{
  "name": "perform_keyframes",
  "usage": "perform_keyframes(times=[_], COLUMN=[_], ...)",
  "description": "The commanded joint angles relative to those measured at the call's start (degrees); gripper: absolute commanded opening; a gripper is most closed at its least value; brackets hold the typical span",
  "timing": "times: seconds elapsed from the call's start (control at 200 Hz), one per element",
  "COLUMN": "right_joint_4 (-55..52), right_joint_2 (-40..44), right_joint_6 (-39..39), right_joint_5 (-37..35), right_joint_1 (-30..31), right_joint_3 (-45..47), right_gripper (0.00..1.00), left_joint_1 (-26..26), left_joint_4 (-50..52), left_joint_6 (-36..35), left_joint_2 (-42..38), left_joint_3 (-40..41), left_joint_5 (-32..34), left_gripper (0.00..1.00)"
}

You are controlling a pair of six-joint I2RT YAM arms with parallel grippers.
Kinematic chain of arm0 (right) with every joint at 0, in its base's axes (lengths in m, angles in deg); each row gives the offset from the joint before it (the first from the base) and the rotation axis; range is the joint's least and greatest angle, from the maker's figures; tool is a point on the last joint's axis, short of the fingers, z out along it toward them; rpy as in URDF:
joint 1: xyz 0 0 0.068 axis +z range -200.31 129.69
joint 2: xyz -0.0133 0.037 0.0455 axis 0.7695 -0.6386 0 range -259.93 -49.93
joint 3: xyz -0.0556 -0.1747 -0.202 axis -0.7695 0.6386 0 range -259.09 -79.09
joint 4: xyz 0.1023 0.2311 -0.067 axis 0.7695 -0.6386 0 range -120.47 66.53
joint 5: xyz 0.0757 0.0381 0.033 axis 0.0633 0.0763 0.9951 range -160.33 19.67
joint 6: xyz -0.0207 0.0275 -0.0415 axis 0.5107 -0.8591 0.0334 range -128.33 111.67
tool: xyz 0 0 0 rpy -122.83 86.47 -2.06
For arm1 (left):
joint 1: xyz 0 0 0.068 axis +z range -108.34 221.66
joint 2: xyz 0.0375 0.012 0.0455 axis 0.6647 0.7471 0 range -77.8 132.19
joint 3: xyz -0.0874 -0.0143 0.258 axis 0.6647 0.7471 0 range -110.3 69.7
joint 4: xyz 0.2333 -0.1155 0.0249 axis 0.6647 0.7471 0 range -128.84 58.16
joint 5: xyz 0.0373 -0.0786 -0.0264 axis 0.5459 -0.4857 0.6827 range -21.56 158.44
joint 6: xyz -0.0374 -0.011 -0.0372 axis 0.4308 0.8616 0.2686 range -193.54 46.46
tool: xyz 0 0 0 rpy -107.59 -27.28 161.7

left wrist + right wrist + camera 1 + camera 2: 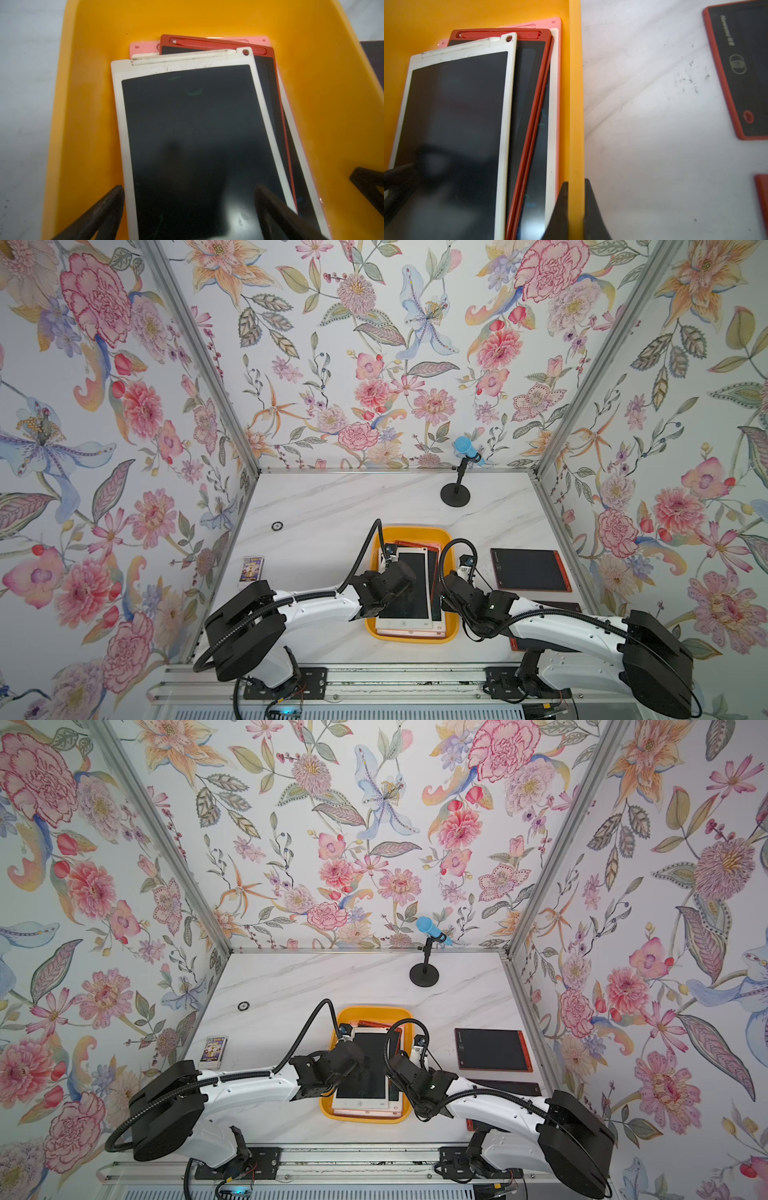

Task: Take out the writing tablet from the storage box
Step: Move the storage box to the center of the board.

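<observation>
left jaws gaping empty over white writing tablet [187, 135] | right jaws pinching storage box [575, 104] wall | risk: flat edge escaping grasp, red tablet [207, 42] dragging along

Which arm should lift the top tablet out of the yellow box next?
Left. The left fingers are open over the white tablet atop the stack; the right fingers are shut on the storage box wall, likely steadying it.

Marble table [332, 506]: storage box [415, 531], red tablet [528, 570]
</observation>
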Motion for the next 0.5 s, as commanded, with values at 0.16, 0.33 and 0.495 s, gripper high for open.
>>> perform_keyframes(times=[0.16,0.33,0.495], right_joint_4=[0.4,0.4,0.4], right_joint_2=[0.96,1.0,2.07], right_joint_6=[-1.47,-1.09,-1.09], right_joint_5=[-5.46,-5.68,-5.86], right_joint_1=[-0.18,-0.9,-1.36], right_joint_3=[0.37,0.45,1.05], right_gripper=[0.05,0.05,0.05], left_joint_1=[-0.77,-0.75,0.36], left_joint_4=[6.17,7.74,8.49], left_joint_6=[2.67,3.71,5.23], left_joint_2=[5.21,5.59,6.83], left_joint_3=[-3.44,-3.95,-3.92], left_joint_5=[5.0,6.4,5.78], left_gripper=[0.99,0.99,0.99])
